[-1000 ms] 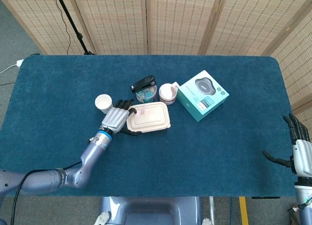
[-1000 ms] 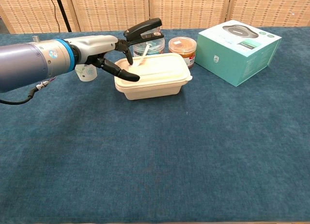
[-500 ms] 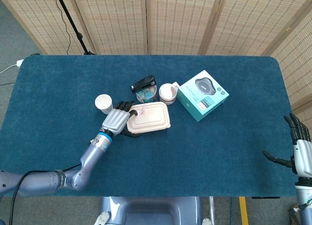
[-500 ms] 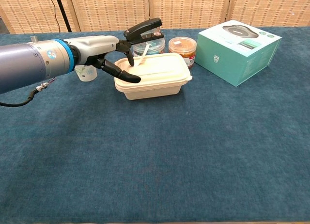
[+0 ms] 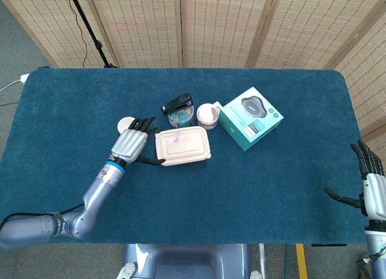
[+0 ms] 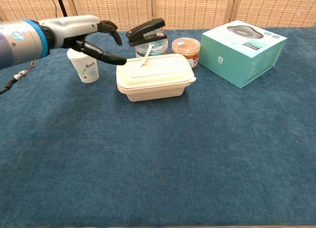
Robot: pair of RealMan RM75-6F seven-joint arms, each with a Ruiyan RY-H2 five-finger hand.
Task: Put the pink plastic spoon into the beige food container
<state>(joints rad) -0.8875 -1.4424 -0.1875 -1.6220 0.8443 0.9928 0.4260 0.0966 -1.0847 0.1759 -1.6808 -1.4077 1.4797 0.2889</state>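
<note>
Fingers [image 6: 106, 26] of my left hand [image 5: 128, 144] are spread apart and hold nothing; the hand hangs just left of the beige food container [image 6: 154, 82], thumb reaching toward its left rim. Contact there I cannot confirm. Pink plastic spoon [image 6: 146, 55] lies tilted on the container's closed lid, at the rear edge; its bowl end is hard to make out. Behind the container, a black stapler [image 6: 146, 31] covers most of a clear tub. Left of the container, a paper cup [image 6: 84, 68] is partly hidden by the hand. Right hand [image 5: 373, 187], well right of the container, is cut off at the frame edge, fingers apart.
</note>
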